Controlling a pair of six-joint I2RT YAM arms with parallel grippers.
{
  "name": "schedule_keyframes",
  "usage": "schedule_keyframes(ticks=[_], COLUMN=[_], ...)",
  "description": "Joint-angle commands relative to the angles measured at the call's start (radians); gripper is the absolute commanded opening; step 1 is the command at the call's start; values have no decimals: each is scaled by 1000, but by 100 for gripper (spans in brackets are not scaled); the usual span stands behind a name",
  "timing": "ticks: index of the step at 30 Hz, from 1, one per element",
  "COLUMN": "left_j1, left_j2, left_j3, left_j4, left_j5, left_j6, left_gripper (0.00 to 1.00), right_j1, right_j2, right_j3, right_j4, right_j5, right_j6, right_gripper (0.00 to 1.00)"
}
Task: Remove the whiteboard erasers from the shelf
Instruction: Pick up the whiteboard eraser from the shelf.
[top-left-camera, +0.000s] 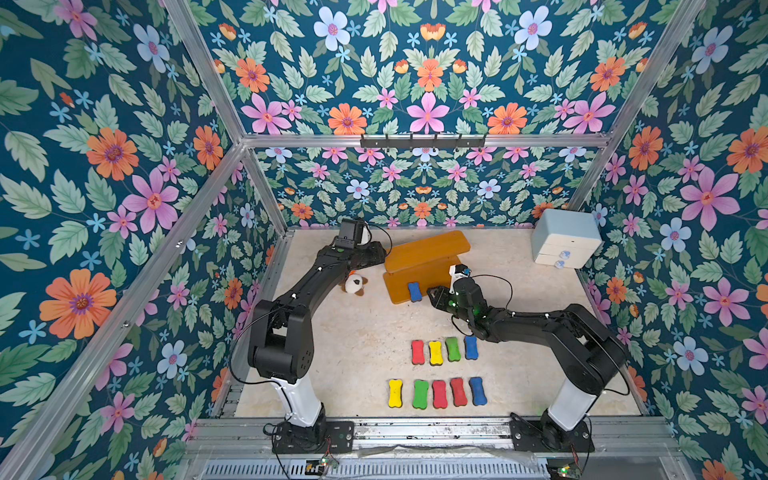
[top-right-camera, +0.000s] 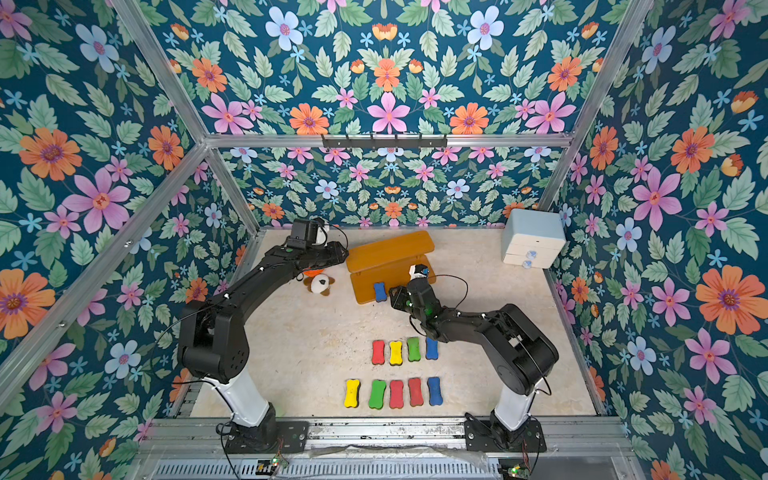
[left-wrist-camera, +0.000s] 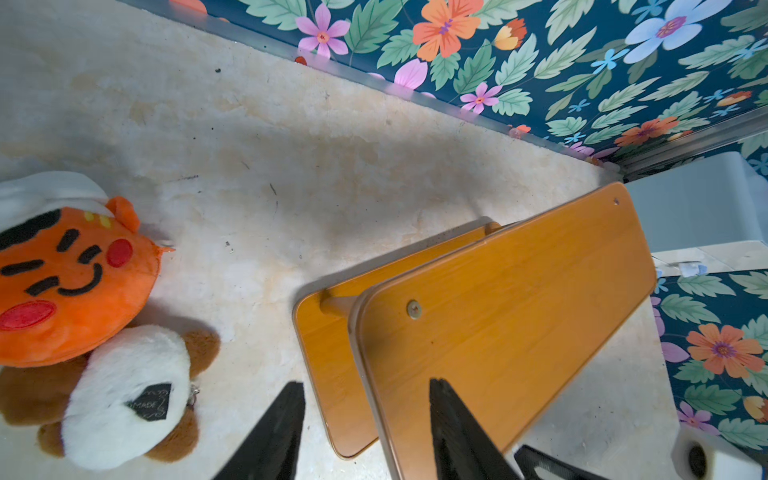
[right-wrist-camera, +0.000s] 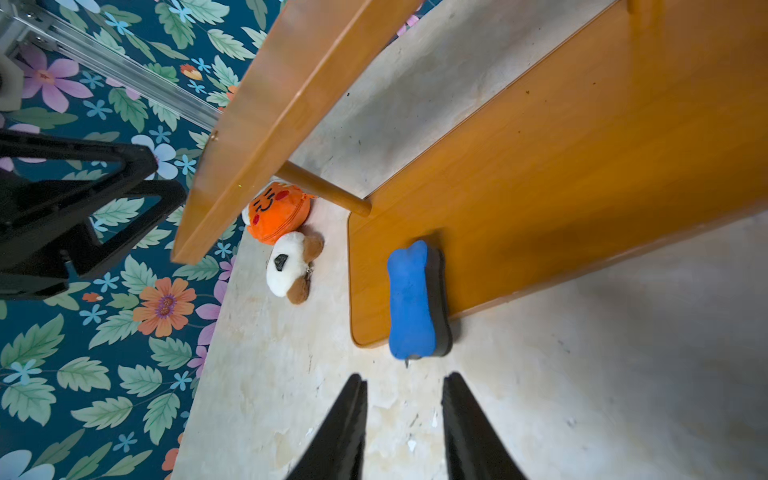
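One blue whiteboard eraser (right-wrist-camera: 409, 299) touches the lower board of the orange-brown wooden shelf (top-left-camera: 428, 249), with one end past the board's front edge. The right gripper (right-wrist-camera: 405, 376) points at it from just short, its jaws narrowly parted and empty. The left gripper (left-wrist-camera: 365, 382) is at the shelf's left end, its jaws parted over the upper board; they do not grip it yet. On the worktop (top-left-camera: 332, 353), well apart from the shelf, lie a row of four erasers (top-left-camera: 435, 353) and a row of five erasers (top-left-camera: 439, 394). Plush toys (left-wrist-camera: 70, 282) lie beside the shelf.

Blue eraser (right-wrist-camera: 413, 301) sits at the edge of the shelf (right-wrist-camera: 582, 145), lower board, dark side against the wood. Right gripper (right-wrist-camera: 405, 376) is just short, jaws apart.
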Motion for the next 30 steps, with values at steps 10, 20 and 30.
schedule_keyframes(ticks=[10,20,30], left_j1=[8,8,9], left_j2=[24,46,51], left_j3=[-41,-37,-40], left_j4=[44,56,55], left_j5=[76,120,122], left_j6=[-20,-25,-27], left_gripper=[49,36,34], right_j1=[-37,-40,-40], right_j2=[150,220,284], right_j3=[112,173,219], right_j4=[64,72,54], right_j5=[-116,-133,-145], right_j6=[-44,-33,-26], right_gripper=[36,36,36])
